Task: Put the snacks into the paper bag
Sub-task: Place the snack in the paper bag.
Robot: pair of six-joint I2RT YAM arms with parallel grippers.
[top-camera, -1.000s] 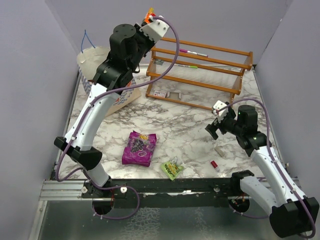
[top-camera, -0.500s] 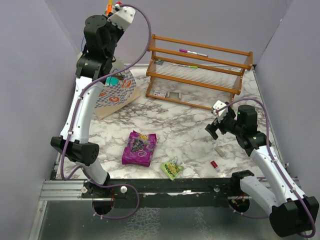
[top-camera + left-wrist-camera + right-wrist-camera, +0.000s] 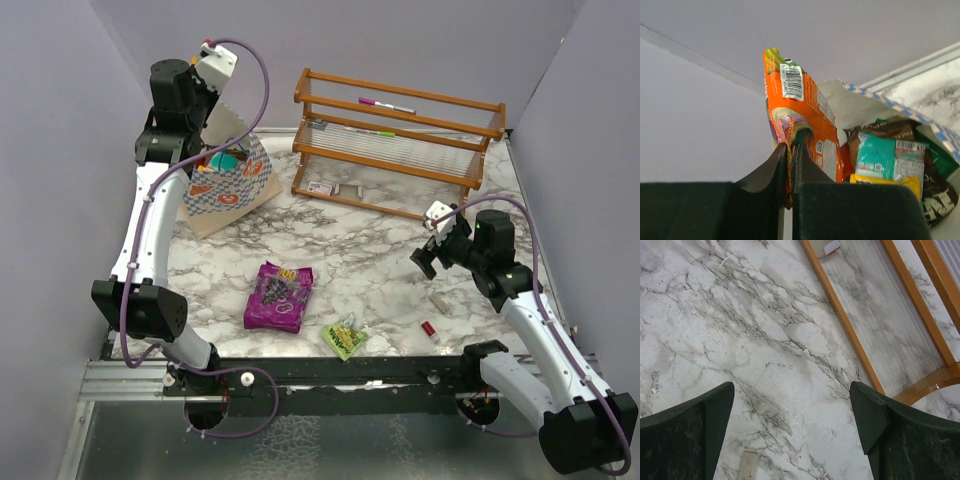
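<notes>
Left pincer (image 3: 789, 147) is pinching the orange packet (image 3: 800, 105) by its lower edge, jaws pressed tight on the foil, and the packet is standing up above the fingertips. Right pincer (image 3: 792, 395) is hanging spread wide over the marble top (image 3: 765, 340), gripping nothing, with the wooden rack (image 3: 875, 320) lying just beyond its right finger.

Paper bag (image 3: 228, 188) is sitting just below and right of the left pincer. Its mouth is facing the jaws, and the brown packet (image 3: 890, 127), teal packet (image 3: 875, 155) and yellow packet (image 3: 880, 181) are crowding the opening. Purple packet (image 3: 279, 297) and light-green packet (image 3: 345, 338) are lying well apart from both pincers, nearer the arm bases.

Risks I'm flagging:
- I'm reading the grip as thin, so the packet could be swinging and missing the rim on release.
- The bag is looking full, so the packet may be sliding back out.
- A wrist nudge could be tipping the bag.
</notes>
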